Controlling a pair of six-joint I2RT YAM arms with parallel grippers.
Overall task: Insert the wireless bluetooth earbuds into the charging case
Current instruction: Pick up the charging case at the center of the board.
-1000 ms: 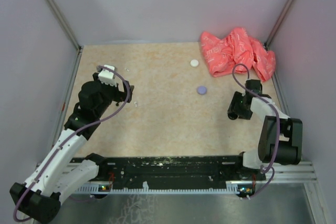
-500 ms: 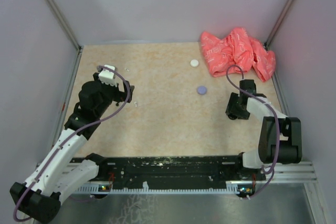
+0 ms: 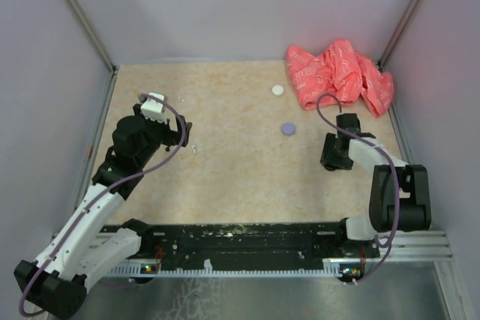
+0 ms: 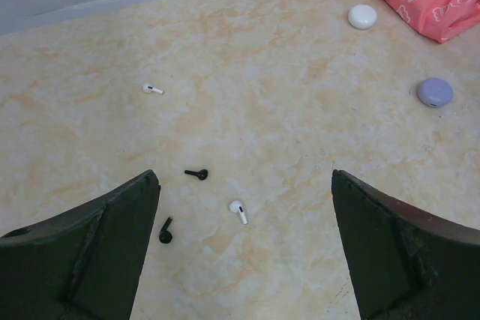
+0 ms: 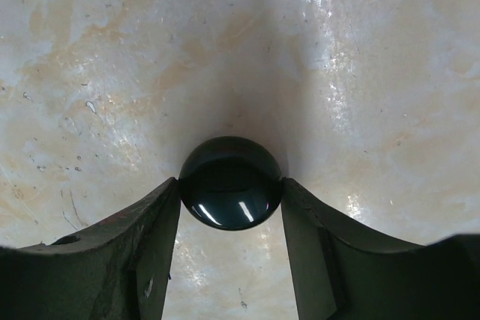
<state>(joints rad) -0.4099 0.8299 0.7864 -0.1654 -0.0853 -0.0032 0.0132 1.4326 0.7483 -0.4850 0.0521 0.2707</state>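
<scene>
In the left wrist view several tiny earbuds lie on the table: a white earbud [image 4: 152, 89] far left, a black earbud [image 4: 197, 174], another black one [image 4: 165, 231] by the left finger, and a white one [image 4: 238, 210]. My left gripper [image 4: 244, 183] is open and empty above them; in the top view it [image 3: 183, 134] is at the left. My right gripper [image 5: 230, 185] is shut on a round glossy black charging case [image 5: 230, 183], low over the table at the right [image 3: 332, 160]. A white case [image 3: 278, 90] and a lavender case [image 3: 288, 129] lie closed mid-table.
A crumpled pink bag [image 3: 337, 73] lies in the back right corner, just behind my right arm. Grey walls close the table [image 3: 240, 177] on the left, back and right. The black rail [image 3: 247, 241] with the arm bases runs along the near edge.
My right gripper has shifted a little to the left, still holding the black case. The left arm has not moved.
</scene>
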